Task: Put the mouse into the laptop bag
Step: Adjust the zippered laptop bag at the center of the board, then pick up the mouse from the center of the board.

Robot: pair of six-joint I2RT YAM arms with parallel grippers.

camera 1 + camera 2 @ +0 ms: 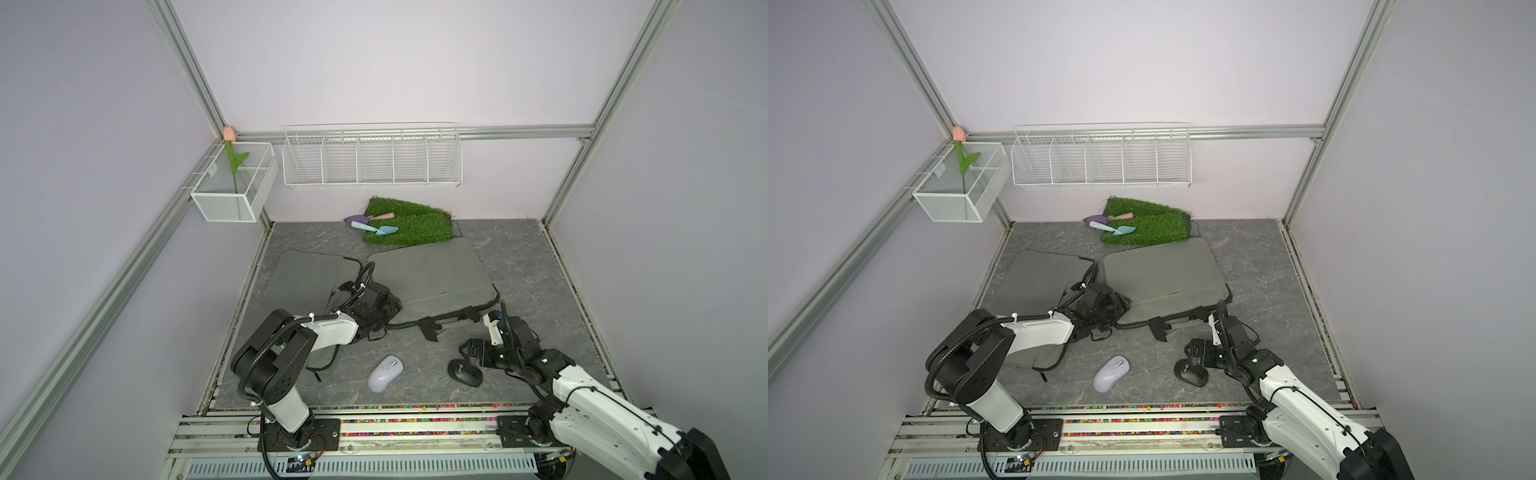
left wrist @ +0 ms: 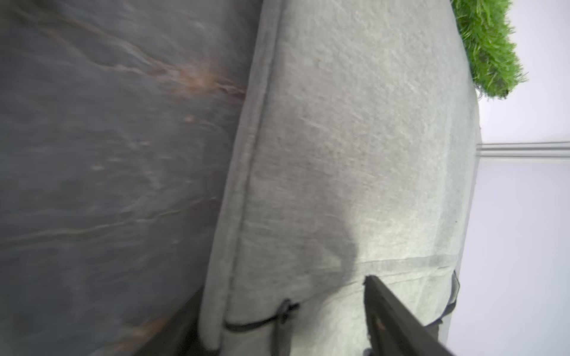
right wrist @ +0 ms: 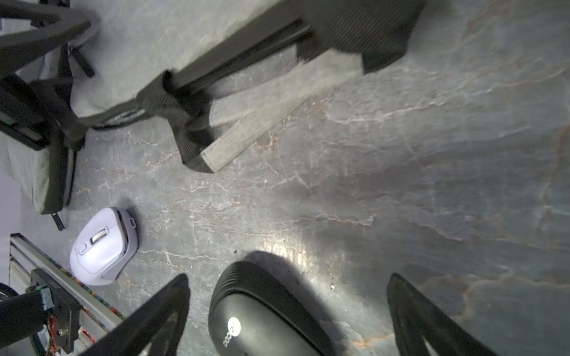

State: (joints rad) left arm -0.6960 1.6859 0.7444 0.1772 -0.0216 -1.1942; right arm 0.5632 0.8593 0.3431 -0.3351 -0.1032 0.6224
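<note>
Right gripper [image 3: 288,279] has jaws spread wide either side of the black mouse [image 1: 465,373] on the table [image 1: 540,291], not pinching. Lavender mouse [image 1: 385,373] lies apart with bare table around it. Left gripper [image 1: 388,308] is at the laptop bag [image 1: 432,274] near edge; its jaws are mostly open; can't tell whether they're moving.

Black mouse [image 1: 465,373], lilac mouse [image 1: 385,373], grey bag [image 1: 432,274]
</note>
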